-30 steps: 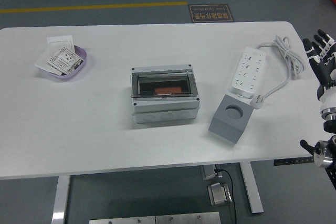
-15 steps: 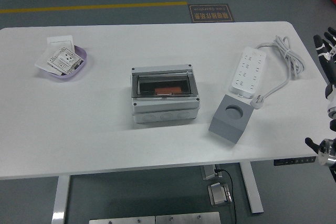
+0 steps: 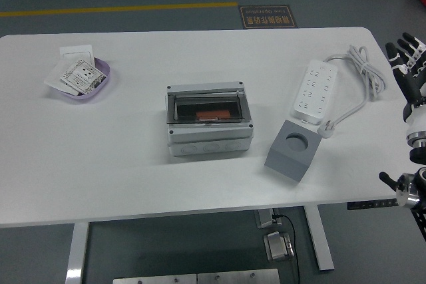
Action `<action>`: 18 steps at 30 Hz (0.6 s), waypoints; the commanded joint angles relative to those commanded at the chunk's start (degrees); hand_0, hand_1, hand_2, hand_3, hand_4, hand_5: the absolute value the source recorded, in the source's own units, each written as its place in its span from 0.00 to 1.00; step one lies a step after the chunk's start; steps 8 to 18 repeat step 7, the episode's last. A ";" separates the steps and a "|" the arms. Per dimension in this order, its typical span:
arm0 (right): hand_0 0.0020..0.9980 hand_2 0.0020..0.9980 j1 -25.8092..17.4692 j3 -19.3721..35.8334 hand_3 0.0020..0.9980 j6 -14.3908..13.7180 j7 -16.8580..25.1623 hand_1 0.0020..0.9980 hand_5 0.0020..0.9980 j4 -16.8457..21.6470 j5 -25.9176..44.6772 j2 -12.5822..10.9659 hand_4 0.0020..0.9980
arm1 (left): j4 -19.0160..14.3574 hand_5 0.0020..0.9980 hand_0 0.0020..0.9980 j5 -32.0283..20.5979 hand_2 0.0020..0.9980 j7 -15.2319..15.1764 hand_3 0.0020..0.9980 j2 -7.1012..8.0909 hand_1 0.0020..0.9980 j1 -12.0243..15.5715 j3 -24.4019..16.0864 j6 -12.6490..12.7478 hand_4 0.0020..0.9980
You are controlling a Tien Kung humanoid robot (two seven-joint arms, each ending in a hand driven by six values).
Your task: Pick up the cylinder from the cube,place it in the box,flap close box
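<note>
A grey cube [image 3: 291,150] with an empty round socket on top stands right of centre on the white table [image 3: 133,164]. A grey box [image 3: 209,121] with a shut clear flap lid stands at the middle; an orange-red object [image 3: 208,116] shows through the lid. My right hand [image 3: 407,64] is at the right edge, beyond the table's end, fingers spread and pointing up, holding nothing. The left hand is out of view.
A white power strip [image 3: 313,90] with a coiled cable [image 3: 363,74] lies behind the cube. A purple dish [image 3: 85,79] with white cards sits at the far left.
My right hand moved a little out to the right, then came back left and slightly up. The objects on the table have not moved.
</note>
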 joint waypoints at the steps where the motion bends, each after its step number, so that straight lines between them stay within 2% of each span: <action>1: 0.90 0.83 0.12 -0.31 0.81 0.19 -0.12 0.82 0.59 0.06 -0.24 -0.13 1.00 | 0.00 0.05 0.66 -0.05 0.57 -0.07 0.55 0.01 0.69 -0.14 0.08 0.00 0.49; 7: 0.90 0.83 0.63 -1.50 0.81 0.05 -0.60 0.82 0.59 0.23 -4.27 -0.68 1.00 | 0.00 0.05 0.66 0.12 0.57 -0.20 0.55 -0.05 0.69 -0.45 0.05 -0.02 0.49; 18: 0.90 0.83 0.63 -1.50 0.81 0.05 -0.60 0.82 0.59 0.23 -4.27 -0.68 1.00 | 0.00 0.05 0.66 0.12 0.57 -0.20 0.55 -0.05 0.69 -0.45 0.05 -0.02 0.49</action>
